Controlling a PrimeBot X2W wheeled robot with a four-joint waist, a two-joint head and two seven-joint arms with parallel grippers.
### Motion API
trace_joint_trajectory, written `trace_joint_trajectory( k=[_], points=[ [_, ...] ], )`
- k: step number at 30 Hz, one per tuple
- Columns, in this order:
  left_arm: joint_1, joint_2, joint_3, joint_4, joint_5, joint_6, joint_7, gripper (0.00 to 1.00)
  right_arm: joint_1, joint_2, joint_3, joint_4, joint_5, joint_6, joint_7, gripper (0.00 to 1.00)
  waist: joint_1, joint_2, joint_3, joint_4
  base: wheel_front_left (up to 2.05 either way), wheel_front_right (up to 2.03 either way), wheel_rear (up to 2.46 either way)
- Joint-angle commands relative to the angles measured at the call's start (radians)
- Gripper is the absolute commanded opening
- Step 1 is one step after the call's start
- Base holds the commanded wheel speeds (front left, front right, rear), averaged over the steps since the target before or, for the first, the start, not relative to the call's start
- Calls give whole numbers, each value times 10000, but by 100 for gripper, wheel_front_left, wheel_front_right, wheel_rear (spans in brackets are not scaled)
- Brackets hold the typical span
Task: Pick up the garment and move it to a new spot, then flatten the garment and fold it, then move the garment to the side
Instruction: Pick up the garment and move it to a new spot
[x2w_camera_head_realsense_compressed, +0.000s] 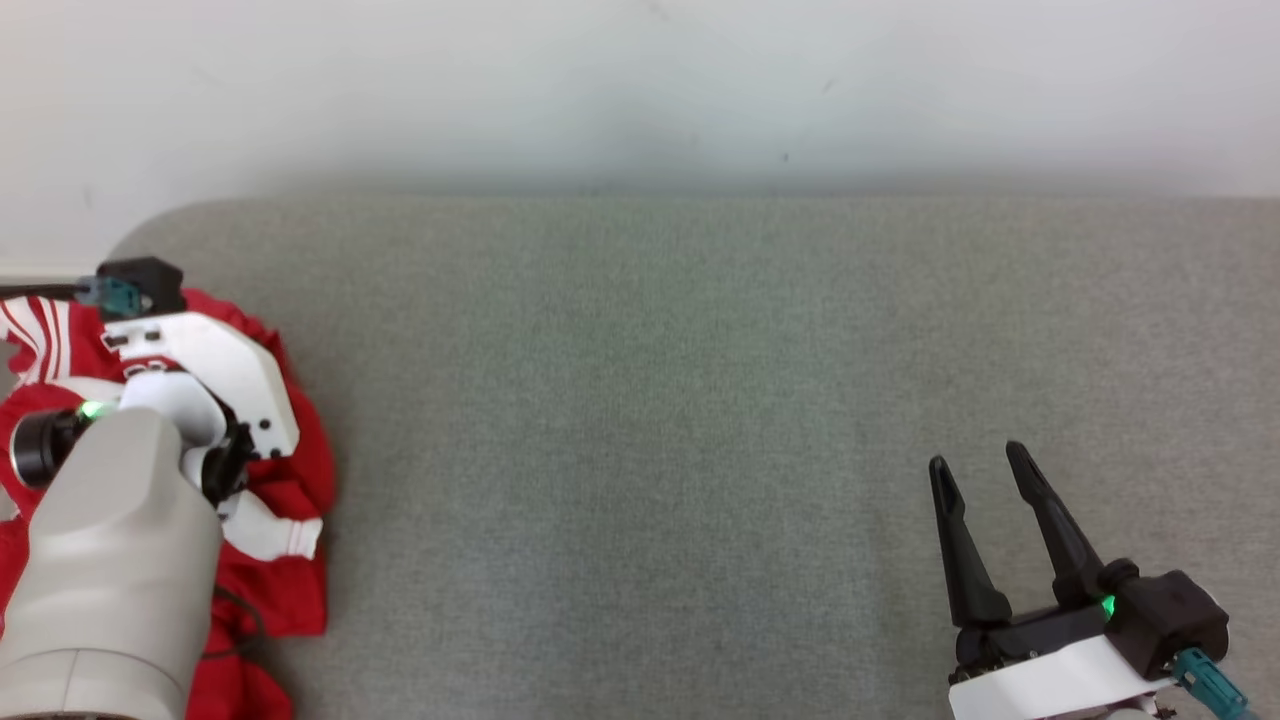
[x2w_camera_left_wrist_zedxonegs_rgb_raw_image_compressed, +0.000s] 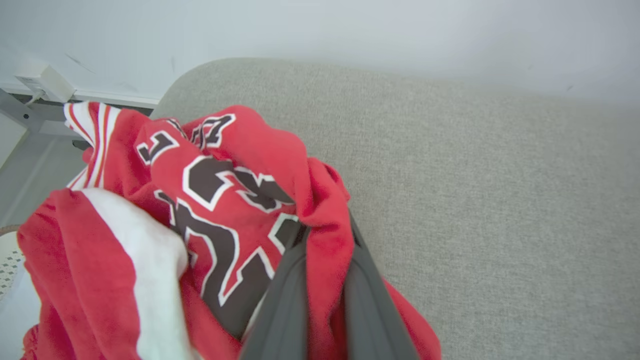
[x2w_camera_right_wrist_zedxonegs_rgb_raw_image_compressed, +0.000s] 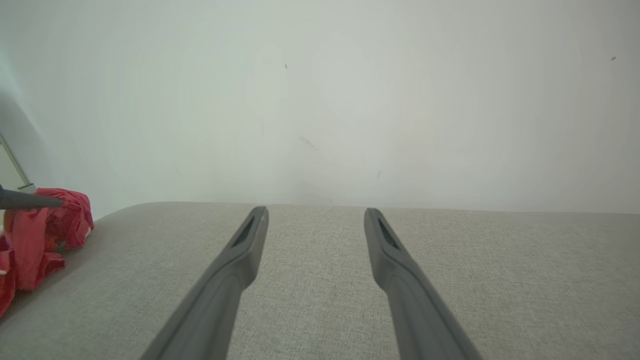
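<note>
Left gripper (x2w_camera_left_wrist_zedxonegs_rgb_raw_image_compressed: 326, 240) clamped on red garment (x2w_camera_left_wrist_zedxonegs_rgb_raw_image_compressed: 220, 200), left end of grey surface (x2w_camera_head_realsense_compressed: 640, 420)

Two dark fingers are seen closed tight, with a red fold pinched between them. The pale left forearm (x2w_camera_head_realsense_compressed: 110, 560) is laid over the heap in the head view. Garment: red with white stripes and dark lettering outlined in white, bunched near the rounded left corner. The right gripper (x2w_camera_head_realsense_compressed: 975, 460) is held low at the right, jaws spread wide with nothing between them, well apart from the garment. A pale wall (x2w_camera_head_realsense_compressed: 640, 80) is noted behind.

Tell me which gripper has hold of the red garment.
The left gripper, shut on a fold of the garment; the right gripper stands open, away from it.
</note>
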Motion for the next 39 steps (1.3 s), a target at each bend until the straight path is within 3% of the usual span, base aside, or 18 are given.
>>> trace_joint_trajectory(
  k=[1, 12, 19, 25, 32, 39],
  points=[
    [-120, 32, -72, -100, 63, -60, -68, 0, 189, -28, -41, 42, 74, -18, -2, 100, 1, -1, -410, -88, 0, 0, 0],
    [-393, -802, -748, -1461, -975, -158, -118, 0, 829, -30, -452, -38, 34, -19, -2, 100, 1, -1, -1490, -509, 0, 0, 0],
    [-26, -787, -2008, -3753, -2149, -158, 180, 0, 1013, -30, -756, -73, -99, -18, -2, 100, 1, -1, -1607, -907, 0, 0, 0],
    [413, -548, -2544, -5998, -3275, -158, 662, 0, 1080, -31, -790, -81, -171, -19, -2, 100, 1, -1, -1662, -1361, 0, 0, 0],
    [965, -587, -2426, -8213, -4088, -145, 1107, 0, 1130, -28, -778, -89, -245, -18, -2, 100, 1, -1, -1722, -1838, 0, 0, 0],
    [2162, -831, -2353, -10021, -4682, 181, 1360, 0, 1107, -30, -769, -100, -210, -18, -2, 100, 1, -1, -1658, -2348, 0, 0, 0]
  ],
)
